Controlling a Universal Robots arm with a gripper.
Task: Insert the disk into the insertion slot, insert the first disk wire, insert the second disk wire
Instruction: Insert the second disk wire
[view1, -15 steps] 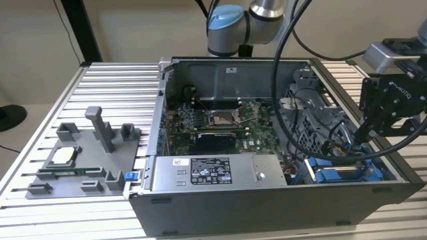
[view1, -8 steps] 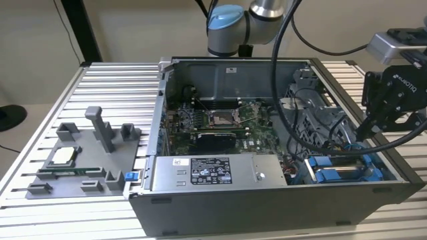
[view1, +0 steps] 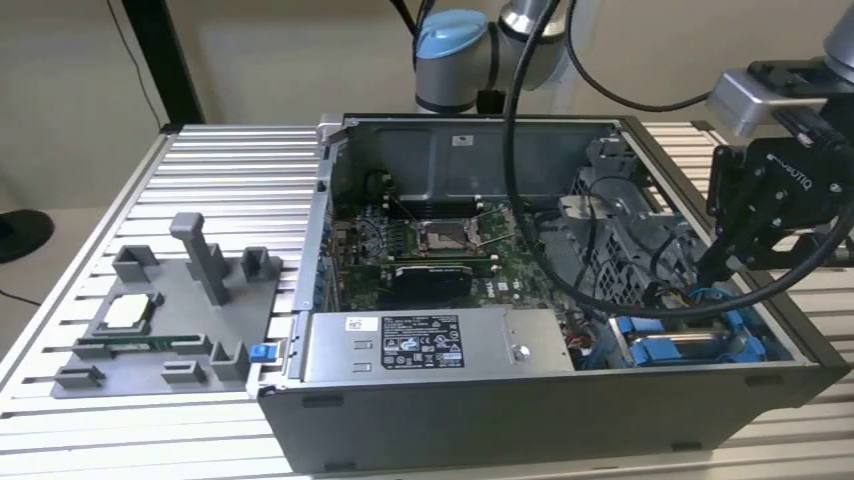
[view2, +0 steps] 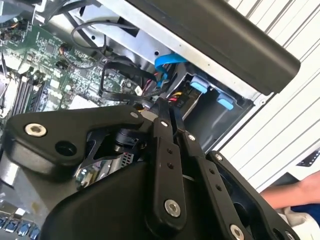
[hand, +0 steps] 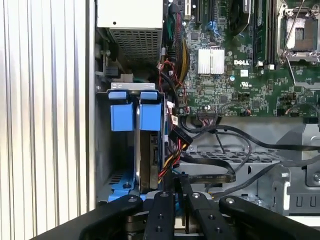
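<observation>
The disk (hand: 146, 162) stands on edge in its blue frame (view1: 694, 350) inside the insertion slot (hand: 102, 150), a grey metal bay at the case's corner with two blue tabs (hand: 135, 114) at its mouth. My gripper (hand: 176, 177) hovers just over the disk's wire end, on the exterior view's right (view1: 707, 272). Its fingers (view2: 162, 125) are pressed together. A flat black disk wire (hand: 215, 176) runs up to the fingertips and ends there, with its plug hidden between them. A second black plug (hand: 178, 135) on red, yellow and black wires hangs beside the disk.
The grey power-supply box (view1: 427, 345) lies along the case's front. The motherboard (view1: 427, 240) and a perforated cage (view1: 627, 230) fill the middle. A grey fixture tray (view1: 160, 320) sits on the ribbed table at the exterior view's left. A person's hand (view2: 295, 195) rests outside the case.
</observation>
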